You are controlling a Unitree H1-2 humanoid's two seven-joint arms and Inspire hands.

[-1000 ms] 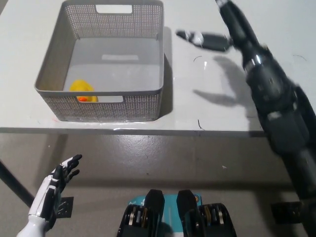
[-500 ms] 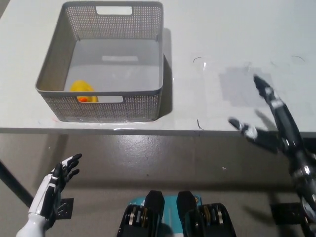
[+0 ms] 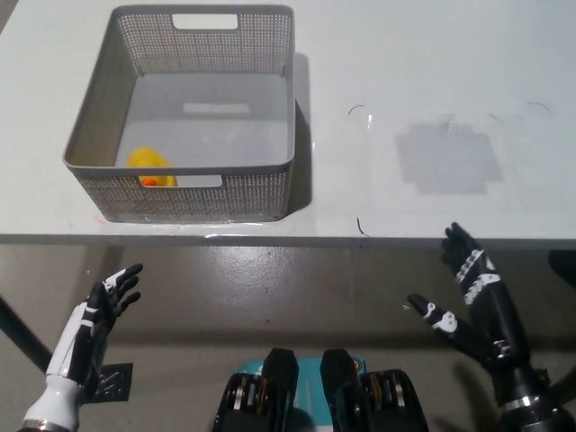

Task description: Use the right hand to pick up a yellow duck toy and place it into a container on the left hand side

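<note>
**Right hand pulled back below the surface — duck already in the basket**

Nearest the camera, the black right hand (image 3: 472, 301) now hangs low at the lower right, below the surface's front edge, fingers spread and holding nothing. A second ago it reached far out over the surface beside the basket; half a second ago it was crossing the front edge on its way back. The white left hand (image 3: 97, 310) rests at the lower left, fingers apart and empty, hardly changed.

Further out, the surface (image 3: 405, 90) carries the grey mesh basket (image 3: 193, 184) on its left side. The yellow duck toy (image 3: 148, 165) lies inside, in the near-left corner against the front wall, where it was in both earlier pictures. With the duck in and the arm retracted, the task looks finished.

The front wall and its handle slot cover the duck's lower part — its pose cannot be made out. The right forearm is cut off at the picture's edge.
</note>
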